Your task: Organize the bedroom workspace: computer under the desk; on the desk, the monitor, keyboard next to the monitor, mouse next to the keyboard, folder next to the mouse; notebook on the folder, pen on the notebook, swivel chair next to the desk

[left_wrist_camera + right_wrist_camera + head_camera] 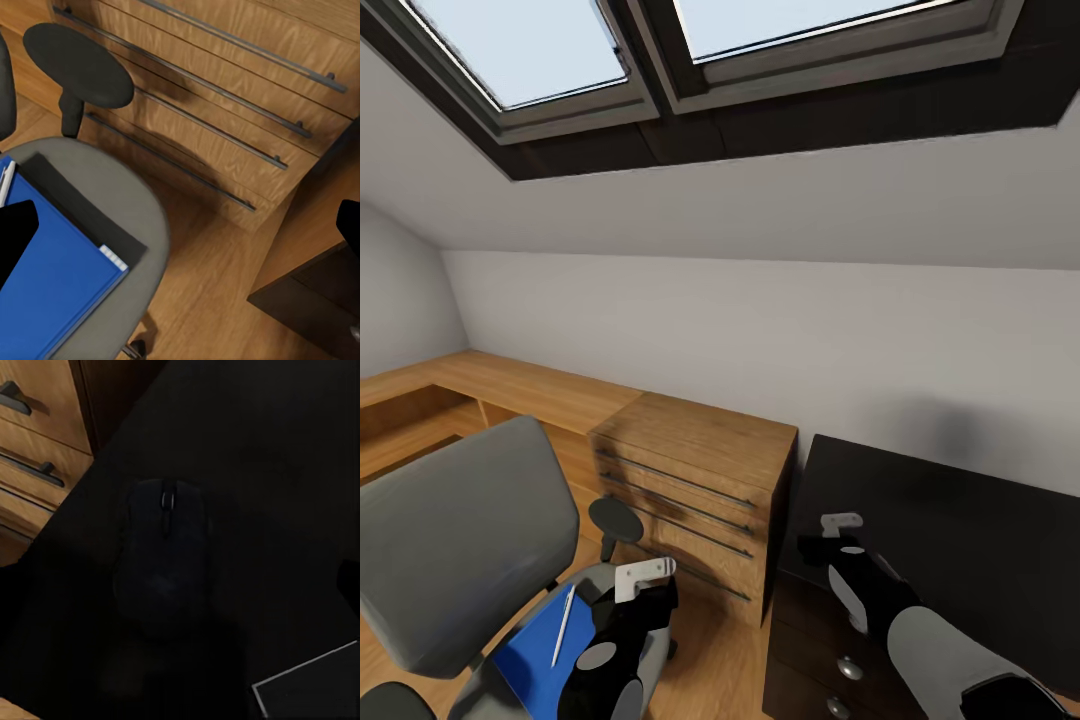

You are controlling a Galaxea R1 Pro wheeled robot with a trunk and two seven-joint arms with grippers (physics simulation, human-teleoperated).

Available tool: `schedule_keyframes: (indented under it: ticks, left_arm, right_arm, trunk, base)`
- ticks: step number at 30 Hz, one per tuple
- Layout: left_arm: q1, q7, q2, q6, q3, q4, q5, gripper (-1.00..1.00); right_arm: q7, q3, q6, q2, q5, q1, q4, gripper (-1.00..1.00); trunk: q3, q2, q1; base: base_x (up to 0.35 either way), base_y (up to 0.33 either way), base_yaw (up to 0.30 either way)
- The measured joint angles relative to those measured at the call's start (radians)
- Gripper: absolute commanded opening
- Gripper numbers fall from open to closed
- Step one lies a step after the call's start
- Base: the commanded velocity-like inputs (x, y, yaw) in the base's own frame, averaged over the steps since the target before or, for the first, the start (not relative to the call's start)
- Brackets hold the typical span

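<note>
While the folder (pixel 532 655) lies on the chair (pixel 460 540) seat with the pen (pixel 564 622) on top, the mouse (pixel 161 559) sits on the desk (pixel 960 520) under the right gripper (pixel 841 523); cannot tell either gripper's (pixel 645 576) spread.

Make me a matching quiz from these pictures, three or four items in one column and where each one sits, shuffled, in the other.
Items:
1. folder
2. mouse
3. pen
4. wooden drawer cabinet

Places:
A. on the black desk top
B. lying on the blue folder
C. on the swivel chair seat
D. on the floor between chair and desk

Pairs: 1-C, 2-A, 3-B, 4-D
</note>
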Motion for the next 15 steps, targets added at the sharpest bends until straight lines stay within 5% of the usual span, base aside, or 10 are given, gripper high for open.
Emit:
schedule_keyframes:
  ticks: [5,9,15]
  left_arm:
    - [0.0,0.0,0.0,0.0,0.0,0.0,0.0,1.0]
    - [0.0,0.0,-0.001,0.0,0.001,0.0,0.0,1.0]
    - [0.0,0.0,0.0,0.0,0.002,0.0,0.016,1.0]
  right_arm:
    - [-0.001,0.0,0.049,0.0,0.0,-0.06,0.004,1.0]
    - [-0.001,-0.001,0.102,0.0,-0.003,-0.176,0.057,1.0]
    - [-0.001,-0.004,0.116,0.009,-0.013,-0.205,0.109,1.0]
  trunk:
    - [0.0,0.0,0.0]
    - [0.0,0.0,0.0]
    - [0.0,0.0,0.0]
  base:
    - [0.0,0.0,0.0]
    - [0.0,0.0,0.0]
    - [0.0,0.0,0.0]
